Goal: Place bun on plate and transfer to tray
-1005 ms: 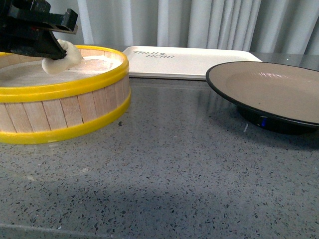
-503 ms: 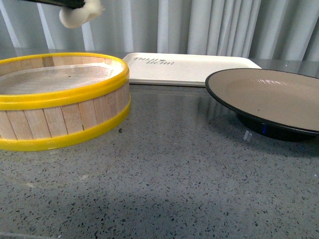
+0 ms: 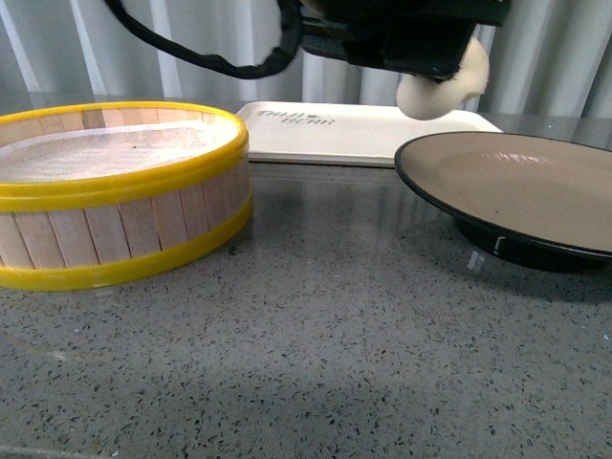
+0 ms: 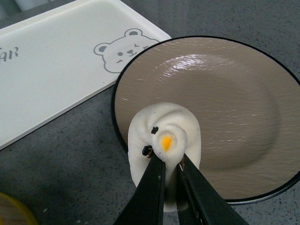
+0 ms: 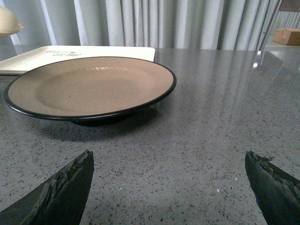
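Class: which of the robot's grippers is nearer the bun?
Left. The left gripper grips the bun above the plate, near its rim; the right gripper is open, low, across the plate from the bun.

A wide shallow round plate [image 5: 93, 86], glossy tan inside with a black rim and foot, stands on the grey speckled stone countertop [image 5: 211, 122]. Just behind it lies a flat off-white plastic tray [image 5: 28, 63] with dark lettering. A cream-white rounded bun [image 5: 8, 21] shows partly at the picture's edge, off the counter. The right gripper [image 5: 168, 157] has its dark fingers [image 5: 65, 187] spread wide, holding nothing. Pale pleated curtains [image 5: 164, 23] hang behind, with a brown cardboard box [image 5: 287, 35] off to one side.
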`<control>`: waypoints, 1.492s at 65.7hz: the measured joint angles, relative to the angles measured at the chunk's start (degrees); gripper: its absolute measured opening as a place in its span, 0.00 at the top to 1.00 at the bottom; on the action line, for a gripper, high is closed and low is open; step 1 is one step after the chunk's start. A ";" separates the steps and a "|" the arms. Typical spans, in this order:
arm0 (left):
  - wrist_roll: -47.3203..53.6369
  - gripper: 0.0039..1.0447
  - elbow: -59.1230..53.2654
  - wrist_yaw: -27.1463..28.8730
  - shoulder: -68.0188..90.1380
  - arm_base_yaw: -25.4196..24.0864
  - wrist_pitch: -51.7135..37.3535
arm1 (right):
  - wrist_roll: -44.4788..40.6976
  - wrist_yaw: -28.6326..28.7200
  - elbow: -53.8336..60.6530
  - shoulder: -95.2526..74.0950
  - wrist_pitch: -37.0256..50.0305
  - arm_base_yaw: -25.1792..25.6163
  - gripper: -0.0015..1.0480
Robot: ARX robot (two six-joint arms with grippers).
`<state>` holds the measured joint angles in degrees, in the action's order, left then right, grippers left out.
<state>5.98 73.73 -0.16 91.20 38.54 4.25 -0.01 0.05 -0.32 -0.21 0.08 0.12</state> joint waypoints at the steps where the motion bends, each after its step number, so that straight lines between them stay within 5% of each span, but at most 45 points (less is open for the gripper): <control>1: 0.02 0.96 0.76 0.02 0.72 0.35 -0.04 | 0.00 0.00 0.00 0.00 0.00 0.00 0.08; 24: 1.90 0.96 17.97 0.00 15.26 4.81 3.89 | 0.02 0.00 0.00 0.00 0.00 0.00 0.08; 44: 4.39 0.96 21.14 1.60 21.49 8.35 4.52 | 0.00 0.00 0.00 0.00 0.00 0.00 0.08; 64: 8.55 0.96 25.31 5.64 26.88 7.67 5.35 | 0.00 0.00 0.00 0.00 0.00 0.00 0.08; 98: 11.34 0.96 24.46 4.68 26.10 5.14 6.56 | 0.00 0.00 0.00 0.00 0.00 0.00 0.08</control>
<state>17.32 98.19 4.51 117.30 43.68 10.81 -0.01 0.05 -0.32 -0.21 0.08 0.12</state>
